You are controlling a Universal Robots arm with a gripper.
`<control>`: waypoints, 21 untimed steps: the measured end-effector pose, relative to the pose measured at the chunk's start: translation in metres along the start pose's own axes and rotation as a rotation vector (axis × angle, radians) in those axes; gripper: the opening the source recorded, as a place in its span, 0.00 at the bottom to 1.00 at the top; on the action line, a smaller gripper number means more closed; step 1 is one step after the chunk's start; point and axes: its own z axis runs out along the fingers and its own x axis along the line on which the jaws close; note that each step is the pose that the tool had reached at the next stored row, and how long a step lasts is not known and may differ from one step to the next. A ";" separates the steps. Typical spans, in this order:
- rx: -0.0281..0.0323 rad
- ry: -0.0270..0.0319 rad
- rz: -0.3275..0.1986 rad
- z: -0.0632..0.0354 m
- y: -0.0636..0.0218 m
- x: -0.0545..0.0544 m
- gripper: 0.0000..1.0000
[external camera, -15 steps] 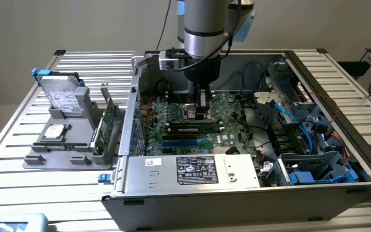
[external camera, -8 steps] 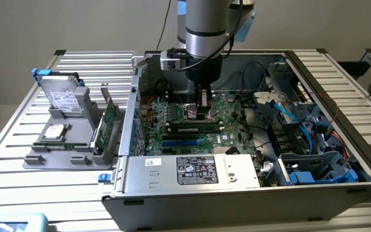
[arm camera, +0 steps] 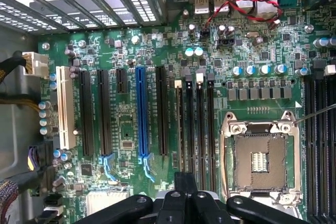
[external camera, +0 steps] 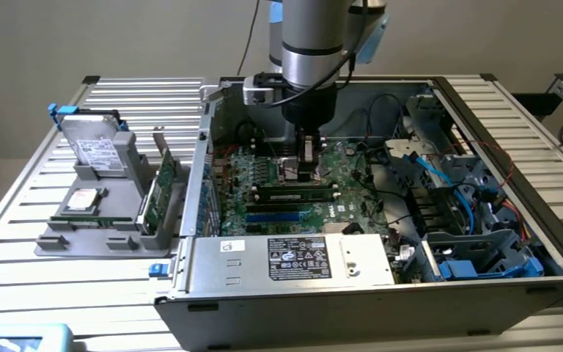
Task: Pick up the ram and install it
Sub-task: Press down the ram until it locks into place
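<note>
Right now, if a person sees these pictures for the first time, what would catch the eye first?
First the open computer case on the slatted table, with the robot arm reaching down into it and its tool low over the green motherboard. Next, a ram stick standing in a slot just in front of the tool. In the wrist view, the empty CPU socket and one blue expansion slot stand out.
</note>
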 end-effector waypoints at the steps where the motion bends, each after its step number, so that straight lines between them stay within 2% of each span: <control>1: -0.0012 0.0003 0.013 0.0000 0.0000 0.000 0.11; 12: -0.0161 0.0043 0.169 0.0000 0.0000 0.000 0.11; 21: -0.0260 0.0072 0.286 0.0000 0.0000 0.000 0.11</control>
